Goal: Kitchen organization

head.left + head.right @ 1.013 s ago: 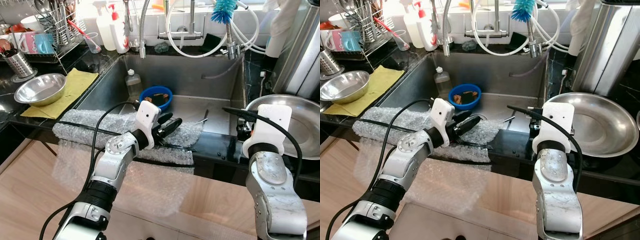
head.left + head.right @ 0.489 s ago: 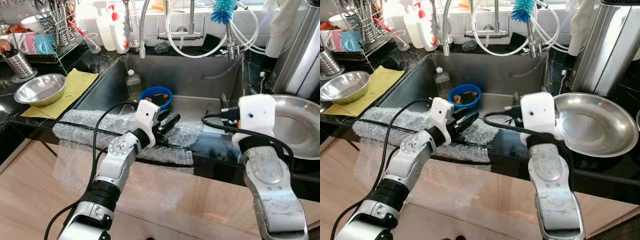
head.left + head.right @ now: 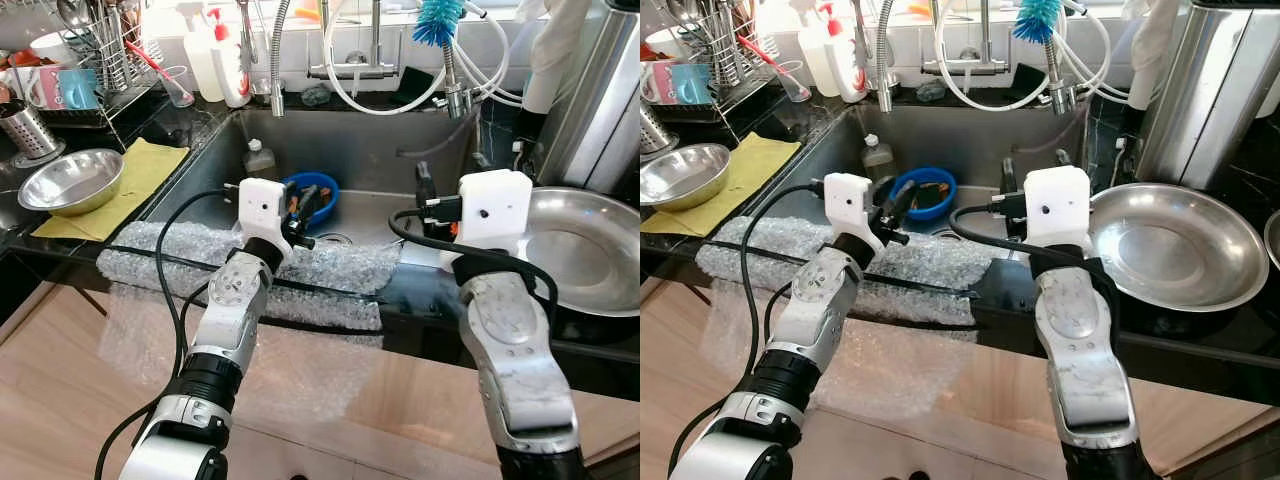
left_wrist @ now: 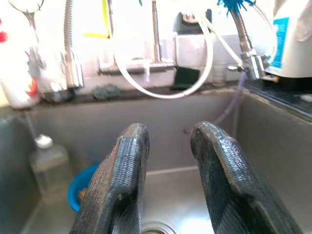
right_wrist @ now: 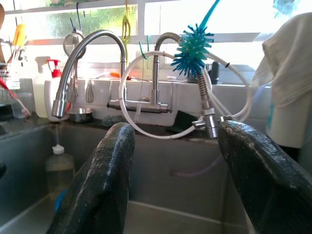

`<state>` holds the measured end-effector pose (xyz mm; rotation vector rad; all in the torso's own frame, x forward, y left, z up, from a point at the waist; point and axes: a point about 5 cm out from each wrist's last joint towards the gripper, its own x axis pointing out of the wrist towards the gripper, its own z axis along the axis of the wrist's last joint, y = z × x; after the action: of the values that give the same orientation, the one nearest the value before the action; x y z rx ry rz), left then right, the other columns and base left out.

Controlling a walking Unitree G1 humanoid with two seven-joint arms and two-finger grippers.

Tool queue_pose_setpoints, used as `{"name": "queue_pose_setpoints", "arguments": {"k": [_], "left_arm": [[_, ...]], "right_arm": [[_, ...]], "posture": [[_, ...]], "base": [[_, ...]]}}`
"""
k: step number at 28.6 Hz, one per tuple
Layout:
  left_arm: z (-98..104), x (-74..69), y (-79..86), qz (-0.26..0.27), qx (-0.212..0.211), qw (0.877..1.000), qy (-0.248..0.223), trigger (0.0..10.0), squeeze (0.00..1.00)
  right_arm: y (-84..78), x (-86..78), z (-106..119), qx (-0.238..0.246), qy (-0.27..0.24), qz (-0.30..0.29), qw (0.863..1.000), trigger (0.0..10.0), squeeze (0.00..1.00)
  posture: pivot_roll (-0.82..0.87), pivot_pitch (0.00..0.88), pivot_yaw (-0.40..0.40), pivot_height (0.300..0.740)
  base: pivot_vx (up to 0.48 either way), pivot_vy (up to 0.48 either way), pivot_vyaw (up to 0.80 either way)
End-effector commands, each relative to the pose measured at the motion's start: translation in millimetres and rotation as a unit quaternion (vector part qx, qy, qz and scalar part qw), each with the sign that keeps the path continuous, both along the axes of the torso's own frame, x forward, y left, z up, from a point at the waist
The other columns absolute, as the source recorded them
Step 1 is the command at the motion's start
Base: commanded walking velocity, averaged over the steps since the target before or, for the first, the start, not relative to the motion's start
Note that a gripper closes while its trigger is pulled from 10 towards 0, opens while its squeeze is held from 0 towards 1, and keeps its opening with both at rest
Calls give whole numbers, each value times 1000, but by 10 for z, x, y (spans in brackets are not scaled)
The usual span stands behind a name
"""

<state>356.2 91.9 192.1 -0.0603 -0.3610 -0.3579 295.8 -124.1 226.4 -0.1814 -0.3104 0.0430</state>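
Left eye view: the left gripper (image 3: 308, 203) is raised over the front edge of the sink (image 3: 380, 160), fingers slightly parted and holding nothing, pointing toward the blue bowl (image 3: 322, 190) just beyond the fingertips. A sheet of bubble wrap (image 3: 200, 255) is draped over the counter edge beneath that arm. The right gripper (image 3: 422, 190) reaches over the sink's right side; a large steel pan (image 3: 590, 250) sits on the counter just to its right. A clear bottle (image 3: 259, 160) stands in the sink's back-left corner, beside the bowl. On the left counter, a steel bowl (image 3: 65, 180) rests on a yellow cloth (image 3: 135, 175), with a dish rack (image 3: 100, 60) behind it.

Right eye view: same arrangement. A white bottle with a red pump (image 3: 845, 55) stands at the back ledge; its label is too small to read. A blue bottle brush (image 3: 1038, 18) hangs by the tap hoses.

Left wrist view: the two fingers (image 4: 122, 180) stand a narrow gap apart, empty. The blue bowl lies below and beside them, the clear bottle next to it, and the drain just under the fingertips.

Right wrist view: the fingers (image 5: 102, 180) are spread wide, empty, facing the faucet (image 5: 156, 73) and brush. No legible writing anywhere.
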Motion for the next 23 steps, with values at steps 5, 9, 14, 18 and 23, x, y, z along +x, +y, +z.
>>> {"name": "queue_pose_setpoints", "arguments": {"k": [5,9,14,18,23], "left_arm": [[82,14,149,64,1,997,-39,10000,0],[88,28,236,95,-8,994,-46,10000,0],[94,33,276,114,-6,992,-52,10000,0],[75,30,260,112,-6,992,-51,10000,0],[12,24,211,104,-4,994,-42,10000,0]], "right_arm": [[56,67,-27,21,-16,22,999,10000,0],[77,105,8,27,-30,35,999,10000,0],[116,120,45,18,-40,38,998,10000,0],[86,108,172,-18,-47,20,999,10000,0],[57,21,300,-43,-33,16,998,10000,0]], "posture": [[-130,75,123,740],[-130,72,119,740],[-125,62,118,740],[-132,55,116,740],[-147,45,112,740]], "base": [[0,0,0],[0,0,0],[0,0,0],[0,0,0],[0,0,0]]}}
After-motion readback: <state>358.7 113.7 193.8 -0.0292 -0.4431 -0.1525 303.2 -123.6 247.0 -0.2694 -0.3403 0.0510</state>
